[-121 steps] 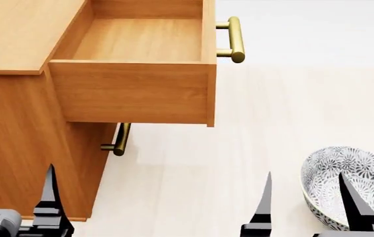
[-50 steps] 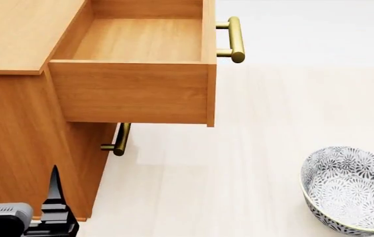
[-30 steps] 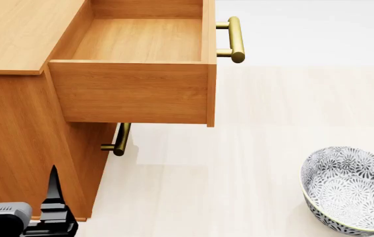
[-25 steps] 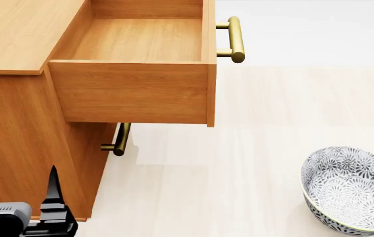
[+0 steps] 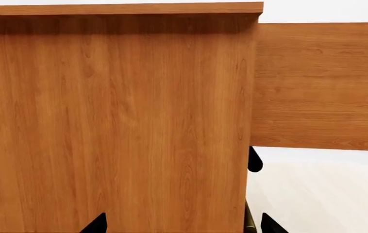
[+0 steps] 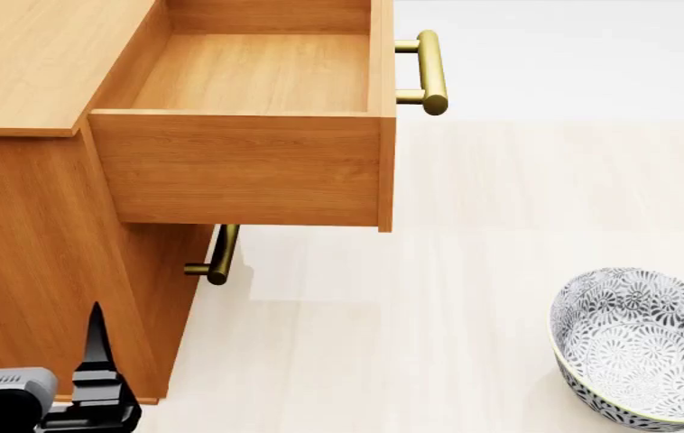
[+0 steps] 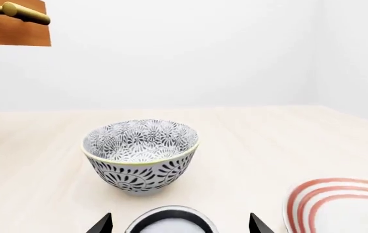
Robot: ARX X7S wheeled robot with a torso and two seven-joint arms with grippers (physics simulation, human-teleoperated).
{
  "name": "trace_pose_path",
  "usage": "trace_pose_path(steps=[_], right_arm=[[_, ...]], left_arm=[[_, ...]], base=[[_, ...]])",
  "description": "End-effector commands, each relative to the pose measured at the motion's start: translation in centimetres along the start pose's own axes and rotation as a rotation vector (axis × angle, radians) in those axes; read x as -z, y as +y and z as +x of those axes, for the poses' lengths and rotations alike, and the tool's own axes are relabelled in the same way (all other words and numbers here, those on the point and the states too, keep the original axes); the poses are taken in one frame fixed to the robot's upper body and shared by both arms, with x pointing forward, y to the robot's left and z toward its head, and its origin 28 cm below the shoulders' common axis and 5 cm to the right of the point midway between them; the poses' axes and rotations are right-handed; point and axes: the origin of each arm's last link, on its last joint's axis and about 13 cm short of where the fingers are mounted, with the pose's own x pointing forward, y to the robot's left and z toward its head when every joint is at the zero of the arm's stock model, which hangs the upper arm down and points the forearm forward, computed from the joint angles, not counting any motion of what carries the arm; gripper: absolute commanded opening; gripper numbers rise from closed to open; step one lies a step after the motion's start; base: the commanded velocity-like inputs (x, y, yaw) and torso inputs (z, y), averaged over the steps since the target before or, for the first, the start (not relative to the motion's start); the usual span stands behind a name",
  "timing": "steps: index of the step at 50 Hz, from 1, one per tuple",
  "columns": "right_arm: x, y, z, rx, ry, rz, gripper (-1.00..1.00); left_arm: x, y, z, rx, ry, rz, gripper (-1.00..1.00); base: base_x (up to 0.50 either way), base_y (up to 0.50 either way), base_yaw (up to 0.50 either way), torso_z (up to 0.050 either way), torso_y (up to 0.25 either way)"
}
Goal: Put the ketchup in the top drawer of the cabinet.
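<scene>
- Gone from the head view since the earliest picture is the right gripper [image 7: 180,224]; its wrist view shows spread fingers flanking a silver lid, probably the ketchup [image 7: 169,221], not yet pinched.
- Left gripper [image 6: 29,356] hangs spread at 7 o'clock beside the cabinet [image 6: 29,225].
- Top drawer [image 6: 252,72] stands open and bare; the bowl [image 6: 643,343] sits at 4 o'clock.
- Judgement: opening done; grasp, carry and drop remain.
</scene>
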Motion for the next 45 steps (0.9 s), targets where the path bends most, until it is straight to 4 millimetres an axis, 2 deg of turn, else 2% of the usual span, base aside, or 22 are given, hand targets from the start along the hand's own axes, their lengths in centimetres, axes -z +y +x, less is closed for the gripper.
trace_pose_path(steps=[1, 17, 26, 27, 38, 45], right_arm=[[0.6, 0.2, 0.0, 0.005, 0.029, 0.007, 1.0], [2.1, 0.2, 0.2, -0.014, 0.159, 0.004, 1.0], [2.0, 0.2, 0.3, 0.012, 0.174, 0.008, 1.0], [1.9, 0.2, 0.3, 0.019, 0.172, 0.014, -1.0], [1.6, 0.3, 0.3, 0.01, 0.156, 0.016, -1.0], [-0.2, 0.3, 0.7, 0.05, 0.08, 0.033, -1.0]], left_arm=[[0.0, 0.0, 0.0, -0.005, 0.001, -0.002, 1.0], [0.1, 0.1, 0.0, -0.006, 0.002, -0.005, 1.0], [0.1, 0.0, 0.1, -0.006, 0.005, -0.005, 1.0], [0.1, 0.0, 0.1, -0.005, 0.005, -0.006, 1.0], [0.1, 0.0, 0.1, -0.007, 0.007, -0.006, 1.0], [0.2, 0.0, 0.1, -0.007, 0.01, -0.009, 1.0]], base=[[0.0, 0.0, 0.0, 0.0, 0.0], [0.0, 0.0, 0.0, 0.0, 0.0], [0.0, 0.0, 0.0, 0.0, 0.0], [0.0, 0.0, 0.0, 0.0, 0.0], [0.0, 0.0, 0.0, 0.0, 0.0], [0.0, 0.0, 0.0, 0.0, 0.0]])
